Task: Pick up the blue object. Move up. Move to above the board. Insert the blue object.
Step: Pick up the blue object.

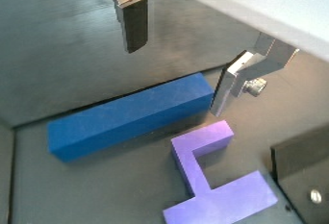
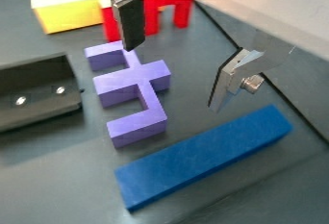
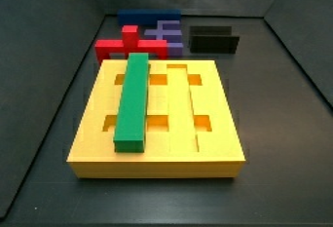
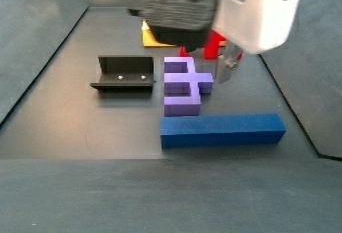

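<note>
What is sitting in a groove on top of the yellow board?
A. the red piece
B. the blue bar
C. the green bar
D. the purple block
C: in a side view the green bar lies along a groove of the board, while the blue object lies on the floor and the open gripper hangs empty above it.
</note>
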